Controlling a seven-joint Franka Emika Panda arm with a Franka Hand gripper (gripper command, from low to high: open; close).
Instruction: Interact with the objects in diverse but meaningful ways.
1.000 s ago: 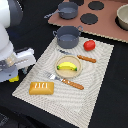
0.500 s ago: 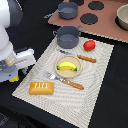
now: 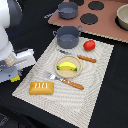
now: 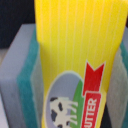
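Note:
In the wrist view my gripper (image 4: pixel 75 70) is shut on the yellow packet (image 4: pixel 75 35) with red "BUTTER" print; grey-and-teal pads (image 4: pixel 22 75) press it from both sides. In the exterior view the gripper (image 3: pixel 16 76) is at the left edge of the mat, with a bit of the yellow packet (image 3: pixel 15 78) showing below the white hand. On the mat lie the bread loaf (image 3: pixel 41 88), the banana (image 3: pixel 67 66) on a small round plate (image 3: pixel 59 71), and the red tomato (image 3: pixel 89 45). One grey-blue pot (image 3: pixel 68 36) stands at the mat's far edge, the other (image 3: pixel 67 9) behind it.
A wooden-handled fork (image 3: pixel 65 80) and knife (image 3: pixel 82 57) lie on the striped mat (image 3: pixel 100 75). A brown stove board (image 3: pixel 107 22) with black burners holds a bowl (image 3: pixel 122 15) at the exterior view's far right. The white arm fills the left side.

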